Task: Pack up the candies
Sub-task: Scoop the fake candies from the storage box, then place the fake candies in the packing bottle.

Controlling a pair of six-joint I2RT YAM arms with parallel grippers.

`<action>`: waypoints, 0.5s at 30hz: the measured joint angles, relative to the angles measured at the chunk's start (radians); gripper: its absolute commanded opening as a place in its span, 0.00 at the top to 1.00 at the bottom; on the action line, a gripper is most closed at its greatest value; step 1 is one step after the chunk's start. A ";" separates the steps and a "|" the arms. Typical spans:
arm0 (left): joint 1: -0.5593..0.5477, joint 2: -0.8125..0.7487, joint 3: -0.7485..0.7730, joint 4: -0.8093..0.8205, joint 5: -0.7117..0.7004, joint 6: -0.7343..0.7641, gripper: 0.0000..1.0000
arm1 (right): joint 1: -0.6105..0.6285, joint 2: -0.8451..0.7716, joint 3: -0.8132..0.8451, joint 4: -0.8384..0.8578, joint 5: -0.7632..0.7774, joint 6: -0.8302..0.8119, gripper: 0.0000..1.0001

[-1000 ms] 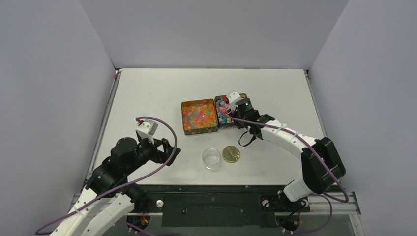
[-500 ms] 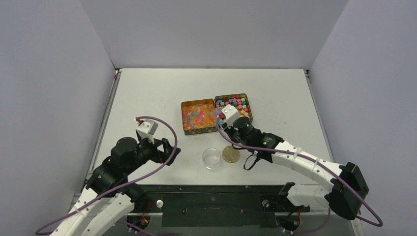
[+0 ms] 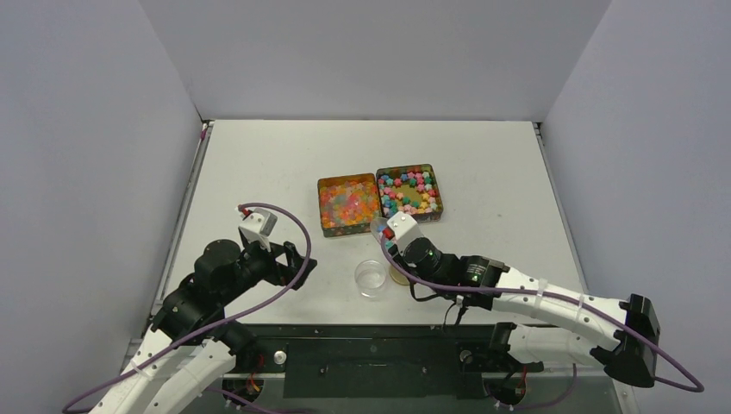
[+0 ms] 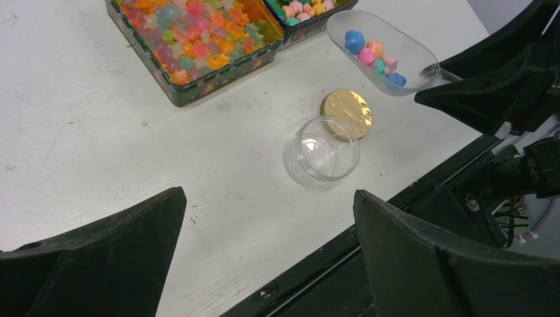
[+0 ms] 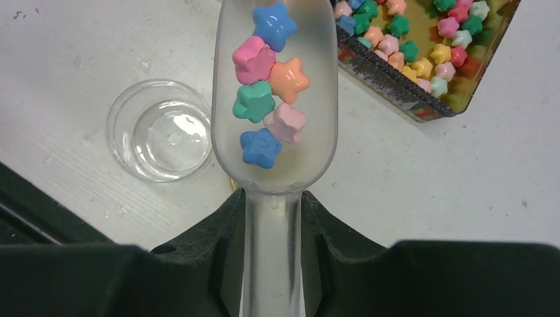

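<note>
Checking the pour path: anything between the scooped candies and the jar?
Nothing visible. The jar stands open, its gold lid flat beside it; the right hand holds the scoop of candies to one side.

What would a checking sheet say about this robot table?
Surface: white table, bare around the things.
Job's things: six candies lie in a clear scoop beside the empty jar, not over it. More fill the glossy-sweet tin and the star-sweet tin. The gold lid lies flat by the jar.
Clutter: nothing seen.
Grippers: left gripper open and empty; right gripper shut on the scoop's handle.
Cables: purple cable loops over each arm.
Surroundings: plain grey walls.
</note>
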 measured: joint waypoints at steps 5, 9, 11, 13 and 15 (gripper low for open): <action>0.004 0.000 0.000 0.000 0.000 0.000 0.04 | 0.062 -0.023 0.029 -0.114 0.015 0.092 1.00; 0.004 0.000 0.000 0.000 0.000 0.000 0.04 | 0.110 -0.039 0.055 -0.211 0.023 0.160 1.00; 0.004 0.001 0.000 0.000 0.000 0.000 0.04 | 0.127 -0.040 0.066 -0.243 0.021 0.183 1.00; 0.004 0.003 0.000 0.000 0.000 0.000 0.04 | 0.139 -0.040 0.081 -0.281 0.009 0.205 1.00; 0.004 0.004 0.000 0.000 0.000 0.000 0.04 | 0.149 -0.037 0.102 -0.323 -0.005 0.226 1.00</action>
